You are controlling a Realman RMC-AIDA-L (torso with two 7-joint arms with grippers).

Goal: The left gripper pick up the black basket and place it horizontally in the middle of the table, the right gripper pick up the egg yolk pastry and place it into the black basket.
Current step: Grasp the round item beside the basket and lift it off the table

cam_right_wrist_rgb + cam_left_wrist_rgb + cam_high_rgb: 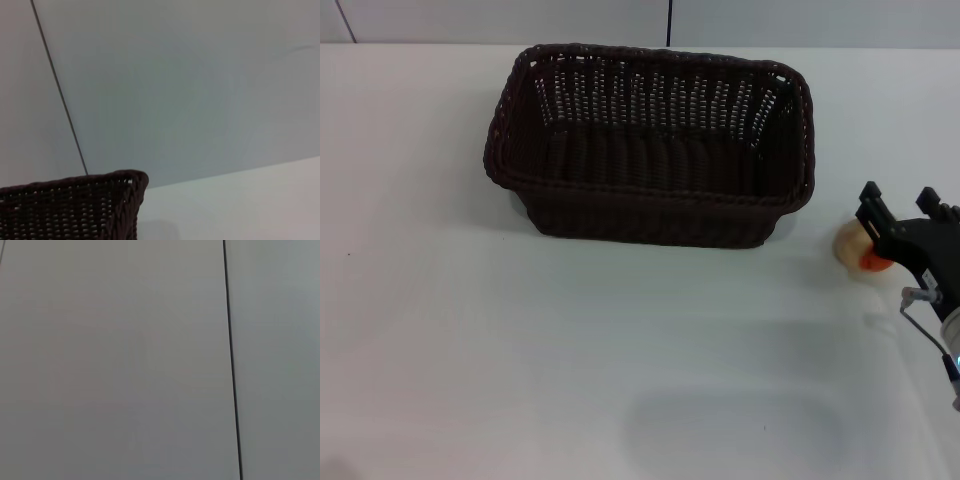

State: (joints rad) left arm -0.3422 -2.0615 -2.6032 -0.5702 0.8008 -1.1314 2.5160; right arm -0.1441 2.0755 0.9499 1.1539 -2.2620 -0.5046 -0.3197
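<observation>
The black basket (pixel 650 150) stands upright on the white table (pixel 570 350), lengthwise across the middle toward the back, with nothing in it. One of its corners (pixel 75 210) shows in the right wrist view. The egg yolk pastry (pixel 850 245) lies on the table to the right of the basket, orange patch facing front, partly covered by the right claw. My right gripper (pixel 899 195) hovers at the table's right edge just beside and over the pastry, its two fingers apart and holding nothing. The left gripper is out of view.
A grey wall with a dark vertical seam (pixel 231 360) rises behind the table. The left wrist view shows only that wall. White tabletop stretches in front of and left of the basket.
</observation>
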